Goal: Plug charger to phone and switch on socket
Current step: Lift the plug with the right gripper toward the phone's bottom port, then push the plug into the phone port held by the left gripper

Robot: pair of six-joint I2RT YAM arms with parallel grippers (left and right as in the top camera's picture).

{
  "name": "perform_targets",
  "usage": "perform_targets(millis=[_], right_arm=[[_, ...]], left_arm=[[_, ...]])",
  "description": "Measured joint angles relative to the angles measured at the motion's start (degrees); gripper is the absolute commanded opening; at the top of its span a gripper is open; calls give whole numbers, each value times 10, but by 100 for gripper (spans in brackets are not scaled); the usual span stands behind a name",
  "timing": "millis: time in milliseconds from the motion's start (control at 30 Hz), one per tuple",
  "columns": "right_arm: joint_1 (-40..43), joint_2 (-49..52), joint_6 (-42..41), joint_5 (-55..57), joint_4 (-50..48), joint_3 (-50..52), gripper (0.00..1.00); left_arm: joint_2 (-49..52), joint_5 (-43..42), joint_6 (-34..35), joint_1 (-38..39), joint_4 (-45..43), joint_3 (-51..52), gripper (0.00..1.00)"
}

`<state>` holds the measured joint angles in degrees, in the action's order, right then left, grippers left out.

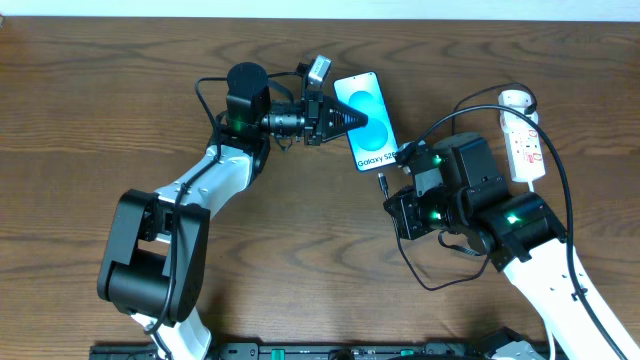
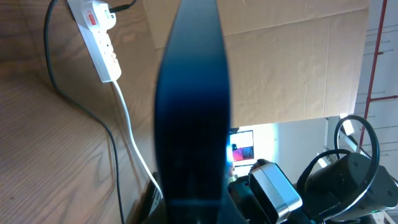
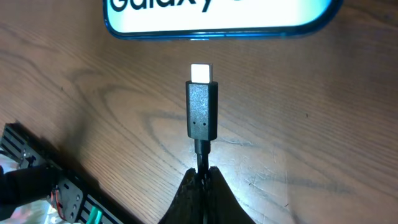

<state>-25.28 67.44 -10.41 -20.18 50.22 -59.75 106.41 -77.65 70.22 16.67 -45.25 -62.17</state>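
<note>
The phone is held up above the table, its cyan screen up. My left gripper is shut on the phone, with its tips at the middle of the screen. In the left wrist view the held phone, seen edge-on, fills the centre as one dark blade. My right gripper is shut on the charger cable just behind the plug. In the right wrist view the black plug points at the phone's lower edge, a short gap away, with the gripper pinching the cable. The socket lies at the far right.
The socket trails a white cord and a thin black cable across the wood. Thicker black robot cables loop around the right arm. The table's front rail sits below the right gripper.
</note>
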Motion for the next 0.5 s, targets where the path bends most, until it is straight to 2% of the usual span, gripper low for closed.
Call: perform_targets(millis=[500], right_arm=[[0,0,9,0,-14,0,1]], left_arm=[[0,-1,-15,0,7,0,7]])
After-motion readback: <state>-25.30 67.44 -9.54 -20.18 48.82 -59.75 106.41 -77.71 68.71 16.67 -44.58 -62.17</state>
